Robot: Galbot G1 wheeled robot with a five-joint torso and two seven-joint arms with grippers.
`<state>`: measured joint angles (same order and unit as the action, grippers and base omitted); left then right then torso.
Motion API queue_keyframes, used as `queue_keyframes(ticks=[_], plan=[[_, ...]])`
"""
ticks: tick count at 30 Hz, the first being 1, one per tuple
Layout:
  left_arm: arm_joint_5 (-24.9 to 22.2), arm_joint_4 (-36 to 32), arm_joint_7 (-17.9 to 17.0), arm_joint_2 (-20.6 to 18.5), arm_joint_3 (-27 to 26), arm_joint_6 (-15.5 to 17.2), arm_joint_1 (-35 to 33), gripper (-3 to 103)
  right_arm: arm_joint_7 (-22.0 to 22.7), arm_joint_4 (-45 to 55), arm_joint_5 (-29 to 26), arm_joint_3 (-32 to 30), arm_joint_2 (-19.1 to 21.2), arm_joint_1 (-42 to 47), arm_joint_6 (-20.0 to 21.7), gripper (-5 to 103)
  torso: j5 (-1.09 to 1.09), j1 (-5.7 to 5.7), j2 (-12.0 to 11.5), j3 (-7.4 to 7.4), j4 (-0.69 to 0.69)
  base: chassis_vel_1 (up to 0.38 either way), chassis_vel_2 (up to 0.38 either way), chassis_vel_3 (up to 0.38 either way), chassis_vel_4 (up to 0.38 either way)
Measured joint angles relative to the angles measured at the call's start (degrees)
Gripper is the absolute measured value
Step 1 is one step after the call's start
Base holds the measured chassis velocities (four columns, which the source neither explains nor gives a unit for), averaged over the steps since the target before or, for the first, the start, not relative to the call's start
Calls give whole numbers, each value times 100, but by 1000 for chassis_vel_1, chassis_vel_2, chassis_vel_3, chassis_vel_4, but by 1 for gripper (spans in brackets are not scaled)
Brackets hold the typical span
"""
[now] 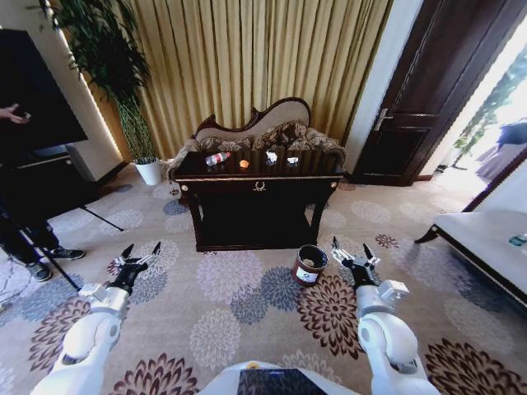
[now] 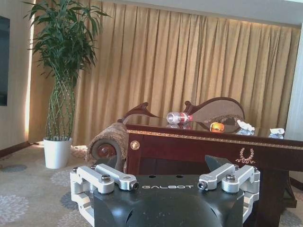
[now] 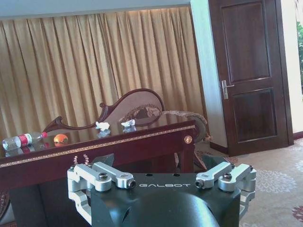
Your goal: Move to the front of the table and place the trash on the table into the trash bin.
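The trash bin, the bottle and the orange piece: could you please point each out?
trash bin (image 1: pixel 310 265): head view, on its reddish-brown side wall.
bottle (image 2: pixel 179 117): left wrist view, on its red label.
orange piece (image 3: pixel 60 139): right wrist view, on its middle.

The table (image 1: pixel 259 185) is dark polished wood, glossy enough to mirror the clear plastic bottle (image 2: pixel 178 117) lying on it. The curtain (image 2: pixel 189 71) hangs as soft pleated cloth. The carpet (image 1: pixel 214 321) looks matt, woven.
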<state>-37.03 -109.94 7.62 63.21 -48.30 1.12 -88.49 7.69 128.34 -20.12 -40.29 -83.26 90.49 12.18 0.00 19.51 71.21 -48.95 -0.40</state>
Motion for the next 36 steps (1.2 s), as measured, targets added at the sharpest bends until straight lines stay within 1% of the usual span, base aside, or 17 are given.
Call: queue_keyframes(ticks=[10,13,14,15,16,36], plan=[[8,45,21,5,13,-30,11,100,-81,-31,71,1,-12,0,-11,100,0,-1,0,0,-1,0,0,0,0],[9,58,31,3,13,-41,13,100,-85,-37,71,7,-12,-5,-12,100,0,-1,0,0,1,-35,45,61,-34],[9,64,37,1,12,-50,18,100,-86,-41,72,9,-11,-6,-13,100,0,-1,0,0,-1,-66,58,67,-39],[9,69,42,1,13,-53,23,100,-87,-44,72,10,-11,-6,-14,100,0,-1,0,0,1,-66,72,82,-63],[9,75,46,0,13,-56,25,100,-88,-47,72,10,-11,-6,-15,100,0,-1,0,0,-1,-99,72,82,-86],[12,151,77,-9,25,-130,47,100,-116,-65,119,73,-56,44,-22,100,0,0,0,0,0,-114,113,111,-110]])
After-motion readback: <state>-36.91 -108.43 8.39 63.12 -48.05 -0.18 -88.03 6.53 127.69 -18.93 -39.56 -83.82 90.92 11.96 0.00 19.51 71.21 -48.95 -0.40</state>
